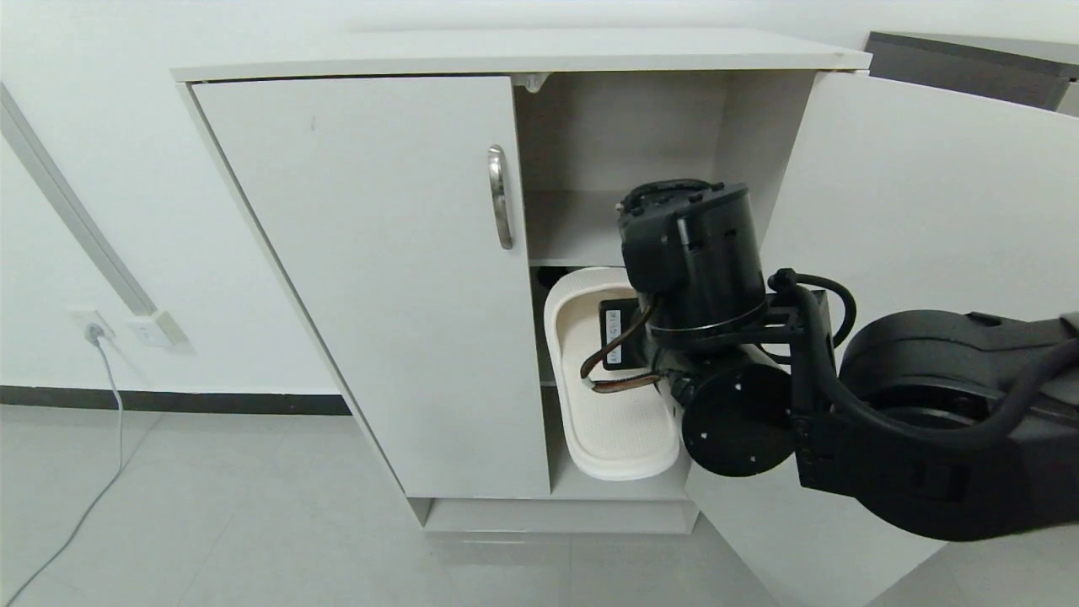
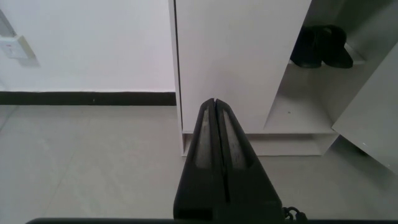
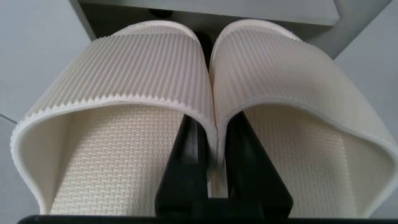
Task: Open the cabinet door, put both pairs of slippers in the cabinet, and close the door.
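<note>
As right gripper [image 3: 214, 146] clamps slippers [image 3: 134, 68], door [image 1: 919, 194] open

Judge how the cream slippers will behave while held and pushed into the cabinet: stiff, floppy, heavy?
Probably light foam: the right hand holds both cream slippers by pinched inner edges. Likely springy: straps stand arched. Ribbed texture suggests little slipping.

The white cabinet [image 1: 523, 59] stands with its left door [image 1: 371, 270] shut and its right door [image 1: 919, 194] swung wide open. The cream slippers [image 3: 124, 93], ribbed across the straps, sit side by side with their inner edges pinched between my right fingers [image 3: 186, 168], in the cabinet's lower opening. The black slippers [image 2: 320, 46] lie together on a shelf inside, above the cabinet floor.
</note>
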